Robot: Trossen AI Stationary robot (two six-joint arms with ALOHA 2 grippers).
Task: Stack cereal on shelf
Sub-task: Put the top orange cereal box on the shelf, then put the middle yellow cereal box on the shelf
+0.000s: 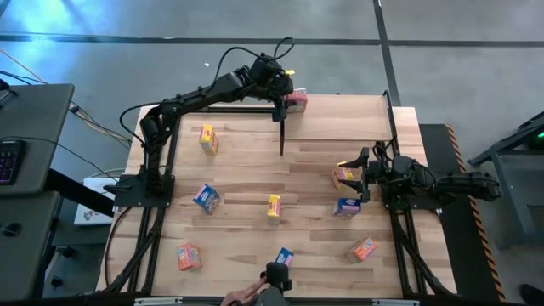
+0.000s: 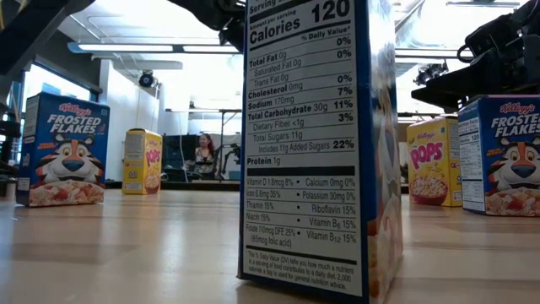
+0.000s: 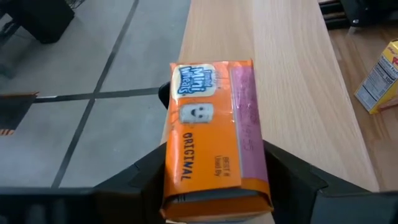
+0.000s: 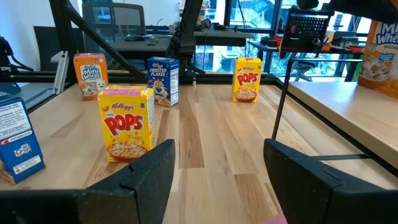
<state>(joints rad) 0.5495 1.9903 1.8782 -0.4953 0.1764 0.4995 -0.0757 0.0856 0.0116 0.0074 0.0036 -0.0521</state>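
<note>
Left gripper [image 1: 293, 99] sits at the upper middle of the high view, over the far left end of the shelf [image 1: 357, 119]. Between its fingers [image 3: 292, 174] stands an orange-pink Mini-Wheats box [image 3: 214, 137], upright on the shelf board, close to the board's left edge as the left wrist view shows it. The long axis of the box's top runs straight away from the gripper, along the length of the board. Fingers flank the near end of the box on both sides; whether they grip it or have let go cannot be told.

Judgement: the box looks set down on the shelf, so the coming move likely turns on drawing the gripper back along that same long axis, clear of the box without nudging it toward the near edge.

Right gripper [image 1: 361, 177] waits at the middle right of the high view, fingers apart and empty, just beside a yellow Pops box [image 1: 343, 177] on the worktop [image 1: 246, 170], with a blue box [image 1: 347, 206] just below. The right arm is the nearer one for those; the remaining boxes lie scattered lower and to the left.
</note>
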